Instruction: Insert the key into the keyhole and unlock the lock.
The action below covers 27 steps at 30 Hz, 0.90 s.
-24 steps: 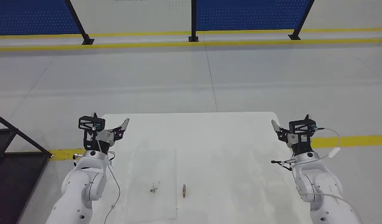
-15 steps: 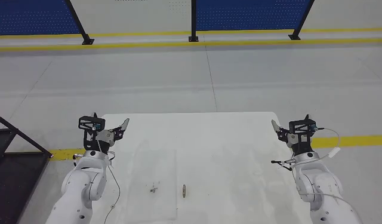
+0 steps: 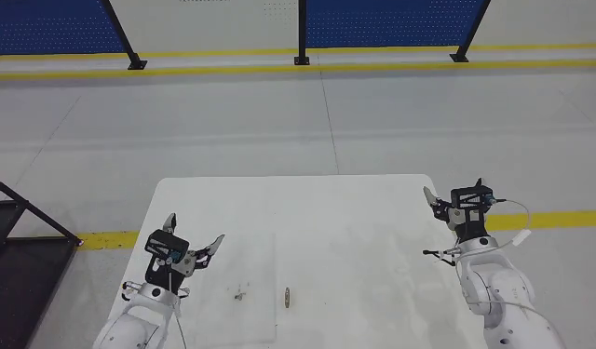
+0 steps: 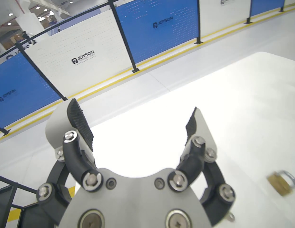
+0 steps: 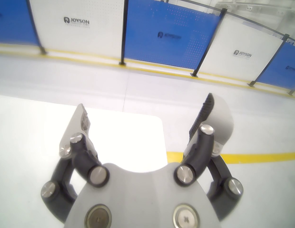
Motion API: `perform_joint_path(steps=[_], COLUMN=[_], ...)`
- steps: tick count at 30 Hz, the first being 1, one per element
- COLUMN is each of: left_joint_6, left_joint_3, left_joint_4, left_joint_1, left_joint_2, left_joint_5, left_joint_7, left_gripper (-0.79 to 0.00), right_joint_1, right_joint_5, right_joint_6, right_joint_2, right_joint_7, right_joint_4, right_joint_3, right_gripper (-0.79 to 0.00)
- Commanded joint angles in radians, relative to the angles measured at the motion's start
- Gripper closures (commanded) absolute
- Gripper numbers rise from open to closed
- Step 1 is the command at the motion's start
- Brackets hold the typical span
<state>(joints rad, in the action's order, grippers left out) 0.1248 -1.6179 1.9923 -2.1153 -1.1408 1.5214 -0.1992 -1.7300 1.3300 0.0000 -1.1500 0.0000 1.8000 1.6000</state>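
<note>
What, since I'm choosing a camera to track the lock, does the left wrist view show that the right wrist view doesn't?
Left wrist view: the left claw, open, and the brass lock lying on the table apart from it, plus a small metal piece too cut off to identify. Right wrist view: the right claw, open, near a table corner. Both: the table, the blue and white fence panels and a yellow floor line.

My arms point(image 3: 489, 279) are glossy white; my left gripper point(image 4: 133, 110) and right gripper point(image 5: 145, 102) — silver plates, black links, ribbed black pads point(image 4: 79, 124) — carry round steel screws.
</note>
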Motion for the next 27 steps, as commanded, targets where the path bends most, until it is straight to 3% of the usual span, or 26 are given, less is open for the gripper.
perform_joint_path(steps=[1,5,10,17,21,23,27], left_joint_6=[0.028,0.107,0.053,-0.069,-0.087,-0.091,-0.104], left_joint_3=[-0.002,0.010,0.074,0.176,0.227,0.244,0.263], left_joint_4=[0.036,0.062,0.060,0.004,-0.047,-0.065,-0.091], left_joint_1=[-0.111,-0.213,-0.233,-0.173,-0.110,-0.082,-0.037], left_joint_2=[0.001,0.004,-0.001,-0.013,-0.021,-0.024,-0.031], left_joint_5=[0.032,0.026,0.087,0.161,0.142,0.131,0.079], left_joint_7=[-0.009,0.015,0.134,0.263,0.333,0.362,0.416], left_gripper=[-0.785,-0.785,-0.785,-0.785,-0.779,-0.723,-0.702], right_joint_1=[0.000,0.000,0.000,0.000,0.000,0.000,0.000], right_joint_5=[0.000,0.000,0.000,0.000,0.000,0.000,0.000], right_joint_6=[0.000,0.000,0.000,0.000,0.000,0.000,0.000], right_joint_2=[0.000,0.000,0.000,0.000,0.000,0.000,0.000], right_joint_7=[0.000,0.000,0.000,0.000,0.000,0.000,0.000], right_joint_4=[0.000,0.000,0.000,0.000,0.000,0.000,0.000], right_joint_3=[0.000,0.000,0.000,0.000,0.000,0.000,0.000], right_gripper=[-0.785,-0.785,-0.785,-0.785,-0.785,-0.785,-0.785])
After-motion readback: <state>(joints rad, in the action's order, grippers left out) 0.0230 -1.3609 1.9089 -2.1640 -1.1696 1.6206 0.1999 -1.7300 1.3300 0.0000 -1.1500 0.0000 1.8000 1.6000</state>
